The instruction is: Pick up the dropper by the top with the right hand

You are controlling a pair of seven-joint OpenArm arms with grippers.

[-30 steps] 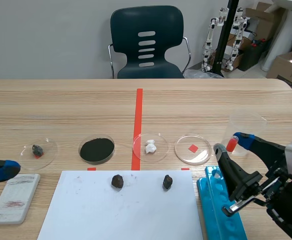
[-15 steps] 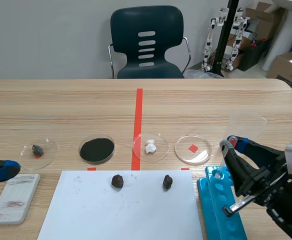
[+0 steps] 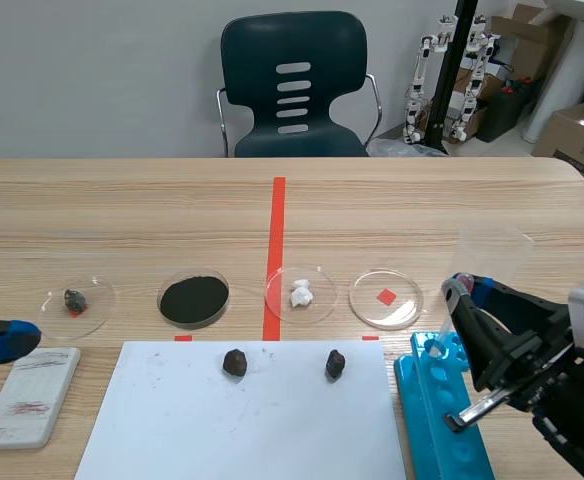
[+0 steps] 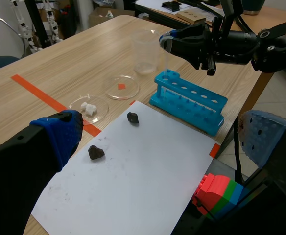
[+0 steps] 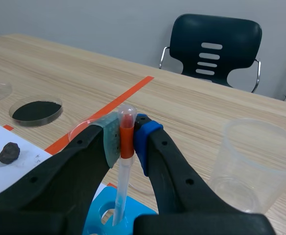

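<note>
Right claw point(image 5: 127, 139), spread a second ago, now pinches dropper point(image 5: 123, 182) by its orange top (stem down in blue rack point(image 3: 434, 420) beneath claw). Grip looks made; lift remains.

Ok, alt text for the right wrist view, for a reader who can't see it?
The right gripper is shut on the orange bulb of a clear dropper, whose stem reaches down to the blue tube rack under it. Ahead on the wooden table stand a clear plastic cup and a dish of black powder, with a dark chair beyond.
</note>
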